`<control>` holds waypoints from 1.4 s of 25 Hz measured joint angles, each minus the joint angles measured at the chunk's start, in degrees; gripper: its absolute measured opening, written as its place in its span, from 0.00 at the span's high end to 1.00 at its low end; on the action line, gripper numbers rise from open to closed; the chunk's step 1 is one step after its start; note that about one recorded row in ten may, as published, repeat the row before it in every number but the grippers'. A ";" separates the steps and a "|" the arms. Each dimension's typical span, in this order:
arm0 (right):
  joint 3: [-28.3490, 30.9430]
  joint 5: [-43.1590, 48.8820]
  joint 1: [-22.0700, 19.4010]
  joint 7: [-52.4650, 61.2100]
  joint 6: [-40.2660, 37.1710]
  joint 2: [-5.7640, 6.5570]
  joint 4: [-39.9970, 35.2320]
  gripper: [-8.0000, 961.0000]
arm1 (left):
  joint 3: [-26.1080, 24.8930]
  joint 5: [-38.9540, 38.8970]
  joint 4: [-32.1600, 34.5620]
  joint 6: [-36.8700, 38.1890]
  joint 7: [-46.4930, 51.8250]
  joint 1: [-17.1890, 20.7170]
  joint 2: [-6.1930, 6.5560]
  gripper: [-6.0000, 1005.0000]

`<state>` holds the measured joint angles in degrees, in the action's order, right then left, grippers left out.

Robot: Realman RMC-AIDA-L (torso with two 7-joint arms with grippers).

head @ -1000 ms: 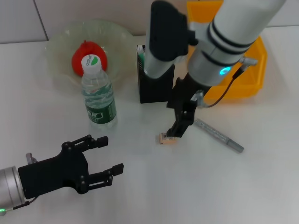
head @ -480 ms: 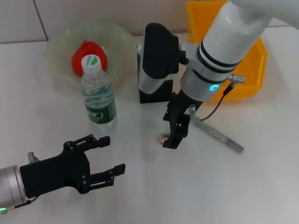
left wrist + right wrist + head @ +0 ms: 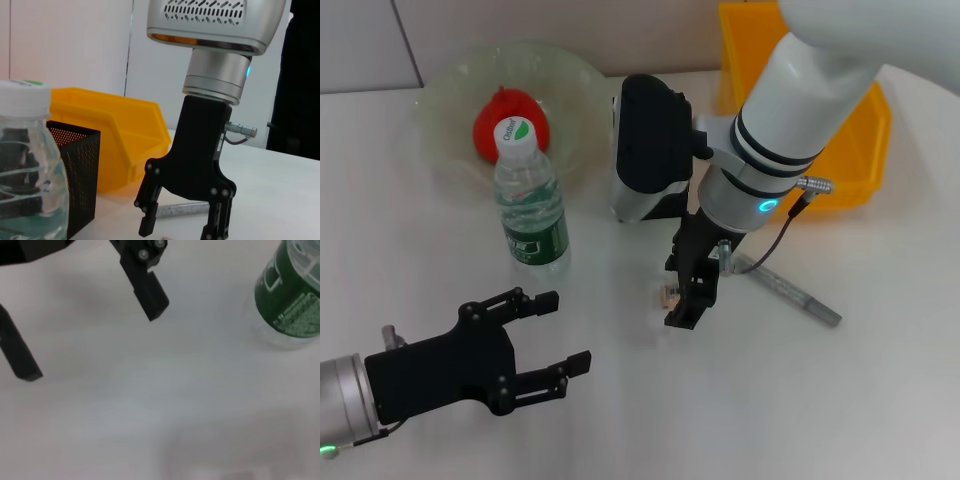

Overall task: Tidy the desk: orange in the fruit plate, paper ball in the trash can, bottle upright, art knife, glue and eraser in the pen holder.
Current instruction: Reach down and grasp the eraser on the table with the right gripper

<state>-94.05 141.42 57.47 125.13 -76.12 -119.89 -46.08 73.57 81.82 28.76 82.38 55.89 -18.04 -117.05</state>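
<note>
My right gripper (image 3: 686,297) is open and low over the table, its fingers on either side of the small tan eraser (image 3: 667,294). The left wrist view shows its jaws apart (image 3: 181,231). The grey art knife (image 3: 790,291) lies just to its right. The black mesh pen holder (image 3: 75,175) is mostly hidden behind my right wrist in the head view. The water bottle (image 3: 531,208) stands upright. The orange (image 3: 503,117) lies in the clear fruit plate (image 3: 575,90). My left gripper (image 3: 554,333) is open and empty at the front left. I see no glue or paper ball.
A yellow bin (image 3: 865,140) stands at the back right, behind my right arm. The bottle's green label (image 3: 292,300) shows in the right wrist view above bare white table.
My right gripper has moved left and down from beside the eraser to over it, now covering most of it. The left arm has barely moved.
</note>
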 joint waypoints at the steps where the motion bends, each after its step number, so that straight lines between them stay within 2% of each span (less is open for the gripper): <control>1: -0.12 -0.01 0.10 0.03 0.01 0.00 0.09 0.26 | 0.00 0.00 0.00 0.00 0.00 0.00 -0.02 0.20; 7: -0.26 0.23 0.44 0.18 1.13 0.00 0.87 0.27 | 0.00 0.00 -0.01 0.00 0.00 0.06 -0.06 0.20; 13: -0.83 0.46 -0.10 0.39 1.99 0.00 0.64 0.50 | -0.11 0.29 -0.01 -0.02 0.00 0.00 -0.15 0.20; 18: -1.25 0.26 1.10 0.69 3.03 0.00 3.54 0.56 | -0.02 0.56 0.01 -0.03 0.14 -0.19 -0.20 0.20; 27: -1.91 0.07 1.23 0.69 4.41 0.00 3.77 0.62 | 0.00 0.62 0.07 -0.03 0.15 -0.31 -0.19 0.20; 35: -4.75 -1.89 1.34 0.79 5.37 0.01 3.94 0.67 | 0.00 0.62 0.08 0.06 0.34 -0.34 -0.06 0.20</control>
<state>-98.80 139.54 58.81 125.92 -70.75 -119.88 -42.15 73.57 82.45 28.83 82.44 56.23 -18.37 -117.11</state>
